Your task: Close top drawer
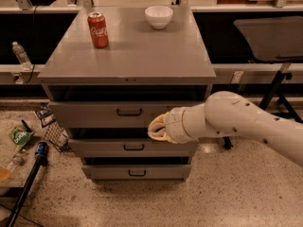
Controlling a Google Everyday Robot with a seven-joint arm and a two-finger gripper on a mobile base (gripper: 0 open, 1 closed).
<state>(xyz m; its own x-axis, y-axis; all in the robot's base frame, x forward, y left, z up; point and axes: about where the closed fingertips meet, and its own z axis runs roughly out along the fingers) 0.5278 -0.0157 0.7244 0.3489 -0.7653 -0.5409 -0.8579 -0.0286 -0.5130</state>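
The top drawer (pixel 94 113) is the upper grey front of the grey metal cabinet (pixel 128 56), with a small dark bar handle (pixel 129 111) at its middle. A dark gap shows between its front and the cabinet top, so it stands slightly out. Two more grey drawers, the middle drawer (pixel 134 147) and the bottom drawer (pixel 137 172), sit below it. My gripper (pixel 158 129), yellowish at the end of the white arm (pixel 236 119), is in front of the top drawer's lower edge, right of the handle.
A red cola can (pixel 98 30) and a white bowl (pixel 158 17) stand on the cabinet top. A water bottle (pixel 21 55) stands at the left. Litter (pixel 21 136) and a black pole (pixel 28 183) lie on the floor at left. A dark table (pixel 270 37) stands at right.
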